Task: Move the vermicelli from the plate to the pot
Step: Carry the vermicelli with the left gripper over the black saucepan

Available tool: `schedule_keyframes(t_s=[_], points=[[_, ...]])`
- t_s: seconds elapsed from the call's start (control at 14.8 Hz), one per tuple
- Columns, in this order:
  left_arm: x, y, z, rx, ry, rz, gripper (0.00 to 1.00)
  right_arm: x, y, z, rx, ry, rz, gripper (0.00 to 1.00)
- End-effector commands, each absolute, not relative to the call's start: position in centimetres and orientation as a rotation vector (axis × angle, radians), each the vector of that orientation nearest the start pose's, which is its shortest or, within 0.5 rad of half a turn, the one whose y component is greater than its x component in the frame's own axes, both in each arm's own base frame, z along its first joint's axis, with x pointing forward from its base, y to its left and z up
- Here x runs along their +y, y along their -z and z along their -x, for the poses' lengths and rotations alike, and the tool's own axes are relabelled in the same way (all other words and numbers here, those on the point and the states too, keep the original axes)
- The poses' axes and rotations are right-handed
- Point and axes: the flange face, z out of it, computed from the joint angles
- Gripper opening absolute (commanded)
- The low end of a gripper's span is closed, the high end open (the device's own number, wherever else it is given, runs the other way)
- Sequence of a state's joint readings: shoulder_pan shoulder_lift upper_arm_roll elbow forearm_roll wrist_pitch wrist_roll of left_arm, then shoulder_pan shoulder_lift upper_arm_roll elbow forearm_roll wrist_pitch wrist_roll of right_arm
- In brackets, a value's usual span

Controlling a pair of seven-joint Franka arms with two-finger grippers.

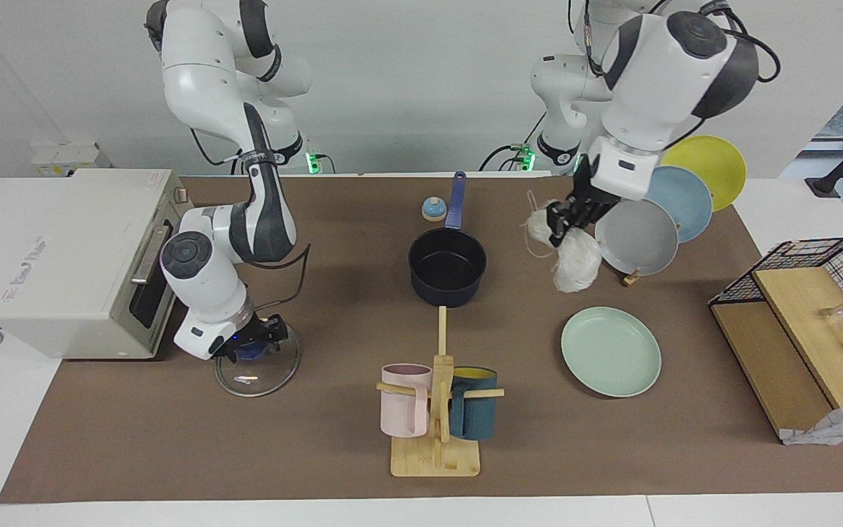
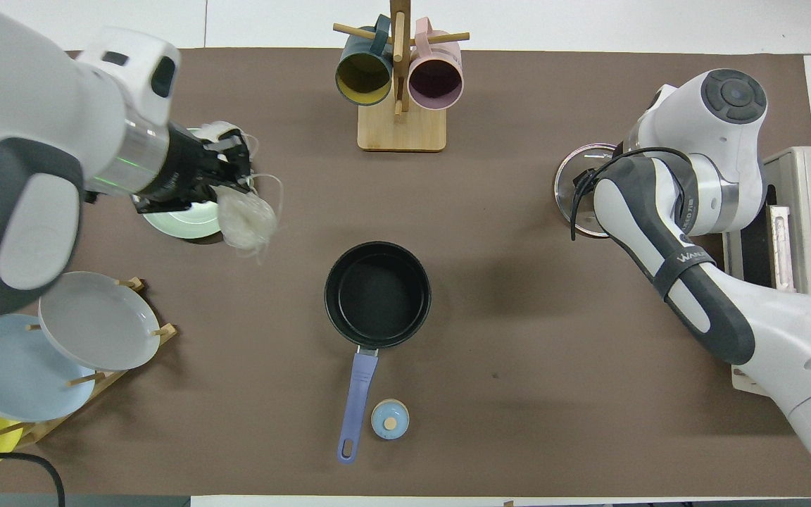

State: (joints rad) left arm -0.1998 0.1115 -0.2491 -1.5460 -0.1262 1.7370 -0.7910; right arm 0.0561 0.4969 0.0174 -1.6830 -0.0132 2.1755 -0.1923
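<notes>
left pincer [image 1: 564, 219] holds vermicelli [image 1: 575, 267] aloft between plate [image 1: 611, 351] and pot [image 1: 447, 267]

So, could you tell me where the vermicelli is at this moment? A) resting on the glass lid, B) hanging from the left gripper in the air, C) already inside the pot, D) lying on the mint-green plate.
B: the vermicelli dangles from the left gripper, raised over the table between the bare plate and the pot, whose inside is empty; the right gripper waits at the glass lid.
</notes>
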Motion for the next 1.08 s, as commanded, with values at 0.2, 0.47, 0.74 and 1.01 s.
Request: schedule_keyframes(t_s=[0.2,0.47,0.74,1.01], points=[[-32.2,-49.2,-46.3,-0.538,0.027,3.276,0.0,4.6,-31.6,-66.5,-0.404,-0.024,3.094,0.73],[-35.2,-44.7,-44.9,-0.476,-0.013,3.283,0.0,4.5,-31.7,-66.5,-0.442,-0.021,3.088,0.64],[-36.4,-42.2,-44.0,-0.439,-0.038,3.28,0.0,4.6,-31.7,-66.5,-0.457,-0.021,3.086,0.58],[-36.6,-39.6,-43.7,-0.473,-0.007,3.296,0.0,4.6,-32.3,-66.7,-0.457,-0.043,3.085,0.58]])
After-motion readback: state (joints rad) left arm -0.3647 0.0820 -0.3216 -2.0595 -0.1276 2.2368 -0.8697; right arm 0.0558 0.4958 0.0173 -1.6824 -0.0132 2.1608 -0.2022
